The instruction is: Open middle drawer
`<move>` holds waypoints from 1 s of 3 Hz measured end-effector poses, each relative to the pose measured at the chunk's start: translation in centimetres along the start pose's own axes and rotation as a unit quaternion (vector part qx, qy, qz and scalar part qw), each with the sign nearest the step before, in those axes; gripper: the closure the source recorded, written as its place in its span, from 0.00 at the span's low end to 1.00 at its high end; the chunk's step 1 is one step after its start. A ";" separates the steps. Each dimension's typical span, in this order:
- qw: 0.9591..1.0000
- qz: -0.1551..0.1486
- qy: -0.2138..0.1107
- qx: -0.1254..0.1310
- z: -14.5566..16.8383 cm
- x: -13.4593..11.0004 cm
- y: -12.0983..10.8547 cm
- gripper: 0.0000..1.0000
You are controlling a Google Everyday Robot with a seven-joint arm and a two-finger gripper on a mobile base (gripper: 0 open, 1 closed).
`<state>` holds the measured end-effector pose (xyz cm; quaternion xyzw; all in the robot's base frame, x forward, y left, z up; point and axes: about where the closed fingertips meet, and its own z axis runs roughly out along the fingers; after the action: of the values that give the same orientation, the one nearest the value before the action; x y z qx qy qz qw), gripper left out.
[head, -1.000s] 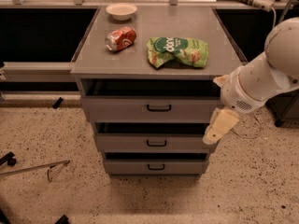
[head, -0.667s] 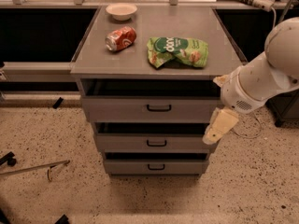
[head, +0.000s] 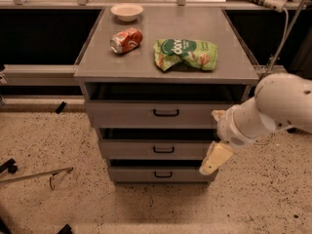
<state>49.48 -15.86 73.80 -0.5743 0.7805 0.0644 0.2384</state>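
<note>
The grey cabinet has three drawers, all pushed in. The middle drawer (head: 131, 149) has a flat grey front with a small black bar handle (head: 163, 150) at its centre. The top drawer (head: 126, 115) is above it and the bottom drawer (head: 136, 173) below. My gripper (head: 214, 159), cream-coloured on a white arm (head: 273, 108), hangs in front of the cabinet's right edge. It is level with the gap between the middle and bottom drawers, well to the right of the middle handle and apart from it.
On the cabinet top (head: 97, 67) lie a red soda can (head: 126, 40) on its side, a green chip bag (head: 186, 53) and a white bowl (head: 126, 11) at the back. A metal rod (head: 34, 175) lies on the speckled floor at left. Dark counters flank the cabinet.
The arm has come down and slightly left, bringing the gripper from middle-drawer height to just below it. The drawers and the things on top have not moved.
</note>
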 end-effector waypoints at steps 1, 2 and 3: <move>1.000 0.016 -0.013 -0.020 7.5 3.1 2.2 0.00; 0.998 0.023 -0.034 -0.054 14.7 4.7 4.5 0.00; 0.998 0.023 -0.033 -0.054 15.0 4.8 4.5 0.00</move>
<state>48.71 -12.87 57.72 -0.5661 0.7804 0.1311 0.2310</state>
